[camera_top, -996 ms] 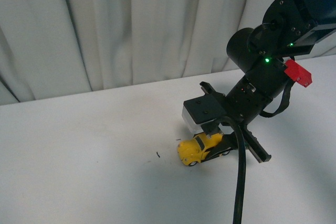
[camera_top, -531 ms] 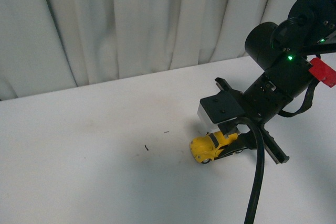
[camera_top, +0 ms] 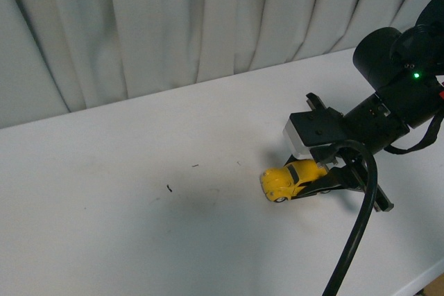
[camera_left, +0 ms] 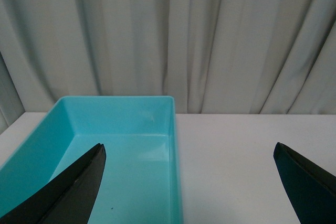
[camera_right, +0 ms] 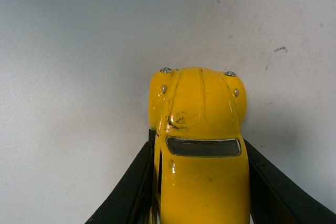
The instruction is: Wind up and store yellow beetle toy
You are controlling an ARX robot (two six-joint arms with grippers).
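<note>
Front view: the right arm reaches in from the right side. The right gripper [camera_top: 309, 177] is clamped on the glossy yellow Beetle-shaped toy car [camera_top: 284, 180], which sits low over the flat white table [camera_top: 125, 240], right of centre and nearer the front edge than the curtain. I cannot tell whether its wheels touch the surface. The toy's rounded nose points towards the robot's left, away from the gripper body. A thick black cable [camera_top: 354, 233] loops down from the arm to the bottom of the picture. A green light [camera_top: 415, 75] glows on the arm's black housing. Two small dark specks [camera_top: 168, 187] lie on the table to the left of the toy, well apart from it. A pleated pale grey curtain [camera_top: 173, 25] hangs behind the table.

Right wrist view: the black fingers [camera_right: 134, 187] press against both flanks of the toy. Its bonnet, two small headlights and dark windscreen face the camera. Faint scuff marks show on the table beyond the nose.

Left wrist view: the left gripper [camera_left: 189, 150] is spread wide with nothing between its fingers. Under it stands a rectangular turquoise plastic bin [camera_left: 173, 129], with bare white table beside it. The toy does not show in this view.
</note>
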